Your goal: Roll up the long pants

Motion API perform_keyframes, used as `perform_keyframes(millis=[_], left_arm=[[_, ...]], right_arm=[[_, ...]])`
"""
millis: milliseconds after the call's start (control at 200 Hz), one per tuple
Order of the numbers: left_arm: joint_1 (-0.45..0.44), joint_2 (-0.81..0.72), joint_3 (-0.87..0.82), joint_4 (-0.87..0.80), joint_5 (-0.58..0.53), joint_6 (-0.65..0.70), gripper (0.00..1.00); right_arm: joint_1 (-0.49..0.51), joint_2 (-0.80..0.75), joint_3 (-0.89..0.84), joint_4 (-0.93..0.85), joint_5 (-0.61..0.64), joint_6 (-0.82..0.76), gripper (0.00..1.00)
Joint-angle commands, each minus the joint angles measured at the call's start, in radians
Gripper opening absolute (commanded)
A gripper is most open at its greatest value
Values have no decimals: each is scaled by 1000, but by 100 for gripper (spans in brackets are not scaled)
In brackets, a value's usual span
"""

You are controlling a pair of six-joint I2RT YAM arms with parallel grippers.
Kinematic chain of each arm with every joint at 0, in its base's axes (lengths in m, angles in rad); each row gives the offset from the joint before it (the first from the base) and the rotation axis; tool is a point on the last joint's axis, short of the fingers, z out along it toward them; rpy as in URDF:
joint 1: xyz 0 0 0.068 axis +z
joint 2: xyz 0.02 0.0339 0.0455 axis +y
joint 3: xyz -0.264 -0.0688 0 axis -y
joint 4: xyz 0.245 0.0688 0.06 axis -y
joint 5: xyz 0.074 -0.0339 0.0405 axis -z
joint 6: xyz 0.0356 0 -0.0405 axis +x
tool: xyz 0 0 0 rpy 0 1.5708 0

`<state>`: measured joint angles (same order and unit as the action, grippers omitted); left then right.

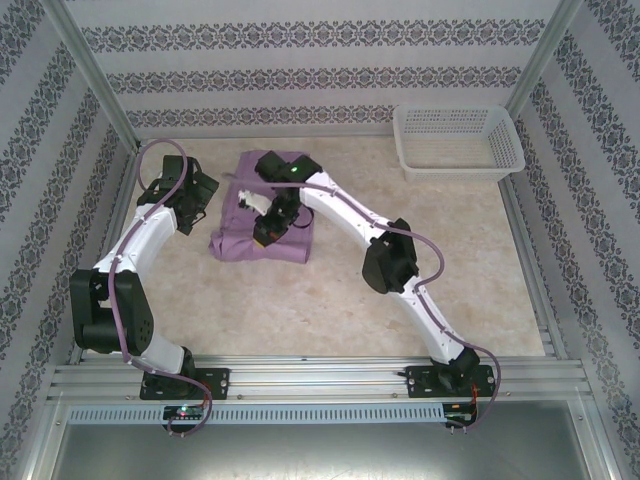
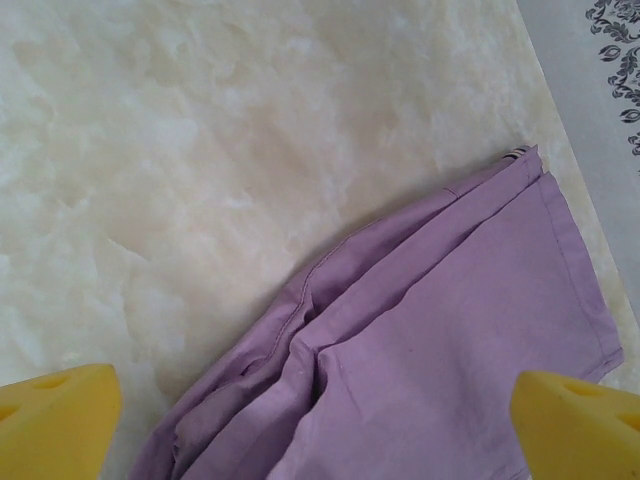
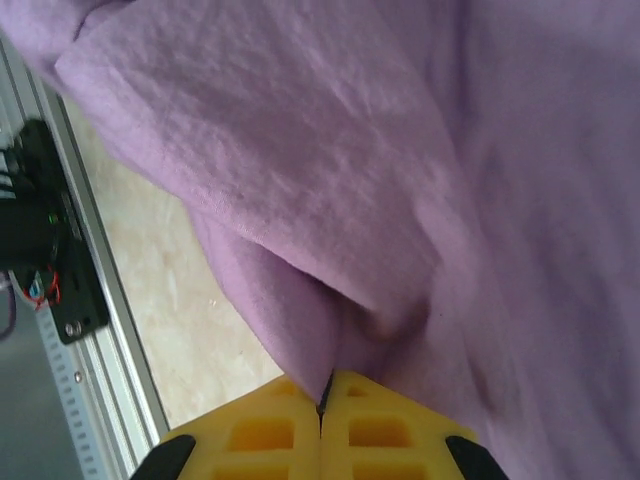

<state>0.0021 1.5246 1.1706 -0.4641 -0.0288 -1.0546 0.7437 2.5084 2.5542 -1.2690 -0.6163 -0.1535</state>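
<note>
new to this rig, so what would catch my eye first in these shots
The purple pants stand out, lying folded on the far left part of the table. The right pincer is shut on a fold of them, and the left pincer hangs open over their edge. A white basket sits in the far right corner.

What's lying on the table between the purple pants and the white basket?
Nothing. In the top view the table is bare between the long pants and the white basket; the right arm merely crosses above that stretch.
</note>
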Motion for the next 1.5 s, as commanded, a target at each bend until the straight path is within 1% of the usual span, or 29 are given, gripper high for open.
perform_keyframes(millis=[0, 105, 255, 280, 305, 335, 375, 495, 525, 545, 679, 779, 854, 969, 1099, 1169, 1289, 1414, 1434, 1459, 1494], left_arm=[[13, -25, 7, -28, 7, -5, 100], [13, -14, 13, -28, 15, -9, 100], [14, -2, 22, -24, 47, -17, 100], [13, -1, 21, -22, 56, -18, 99], [13, -3, 20, -19, 65, -19, 95], [13, -6, 19, -14, 80, -19, 88], [12, -10, 15, -4, 108, -23, 77], [-3, -50, -3, 33, 206, -17, 18], [-11, -65, -9, 30, 219, -15, 5], [-17, -77, -13, 27, 225, -16, 0], [-77, -171, -73, 26, 283, -42, 0], [-158, -211, -137, 76, 311, -101, 0], [-225, -207, -168, 123, 316, -147, 0], [-296, -147, -168, 152, 267, -166, 0], [-306, -28, -148, 145, 219, -153, 0], [-303, 35, -133, 143, 148, -118, 0], [-288, 133, -74, 79, 41, -72, 0], [-271, 180, -43, 43, -61, -35, 0], [-267, 184, -38, 31, -79, -32, 0], [-262, 190, -31, 21, -99, -27, 0], [-251, 195, -24, 12, -115, -14, 0]], right_arm=[[-33, 58, 59, 5, -49, 38, 0], [-53, 83, 47, 51, -41, 56, 0], [-61, 140, 46, 92, 3, 70, 0], [-61, 148, 45, 99, 9, 68, 0], [-60, 156, 43, 109, 15, 71, 0], [-60, 164, 42, 120, 23, 72, 0], [-61, 175, 42, 136, 30, 75, 0], [-61, 205, 46, 174, 33, 93, 0], [-61, 210, 47, 178, 33, 94, 0], [-61, 214, 48, 179, 33, 95, 0], [-63, 227, 44, 180, 37, 86, 0], [-64, 231, 38, 179, 43, 81, 0], [-66, 230, 36, 179, 44, 81, 0], [-70, 225, 32, 177, 48, 80, 0], [-73, 212, 13, 172, 58, 72, 0], [-73, 201, -10, 178, 62, 71, 0], [-76, 184, -39, 178, 72, 65, 0], [-82, 171, -65, 178, 81, 58, 0], [-83, 169, -68, 178, 82, 57, 1], [-84, 168, -69, 176, 84, 55, 7], [-85, 166, -70, 173, 90, 52, 20]])
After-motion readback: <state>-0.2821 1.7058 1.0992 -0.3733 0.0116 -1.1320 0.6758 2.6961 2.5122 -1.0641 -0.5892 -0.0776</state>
